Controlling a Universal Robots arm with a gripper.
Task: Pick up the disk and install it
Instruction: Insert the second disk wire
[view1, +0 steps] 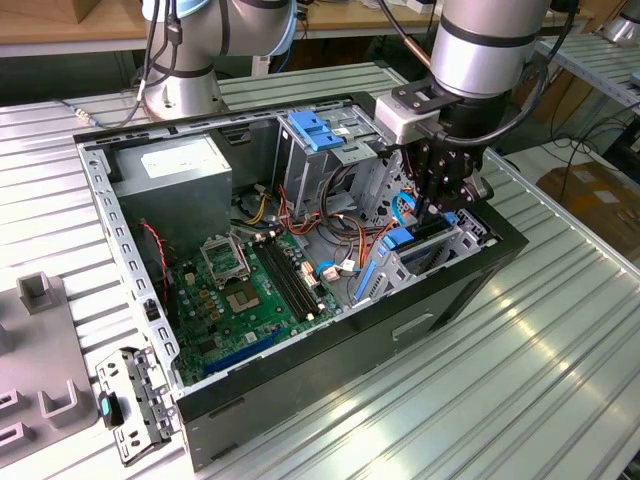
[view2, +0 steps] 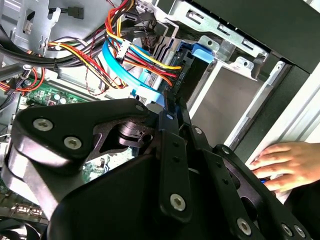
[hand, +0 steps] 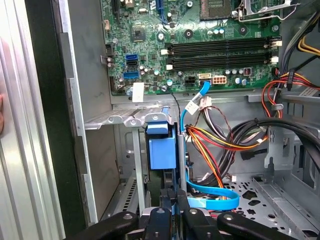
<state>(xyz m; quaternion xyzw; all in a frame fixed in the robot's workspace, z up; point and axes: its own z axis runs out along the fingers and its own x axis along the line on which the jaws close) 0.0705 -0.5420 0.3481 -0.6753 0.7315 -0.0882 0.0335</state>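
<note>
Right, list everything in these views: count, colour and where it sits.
computer case: one, black, open, on the table
table: one, silver, slatted
disk: one, blue carrier showing, edge-on in the drive cage, at the end effector
power supply: one, grey with white label, inside the case at the exterior view's left
motherboard: one, green, on the case floor
cables: one bundle, red, yellow, orange and black, beside the cage
flat cable: one, light blue, below the bundle
metal bracket: one, silver, on the table by the case corner
cardboard box: one, brown, at the exterior view's right
end effector: one, black, over the drive cage
hand: one, outside the case wall
</note>
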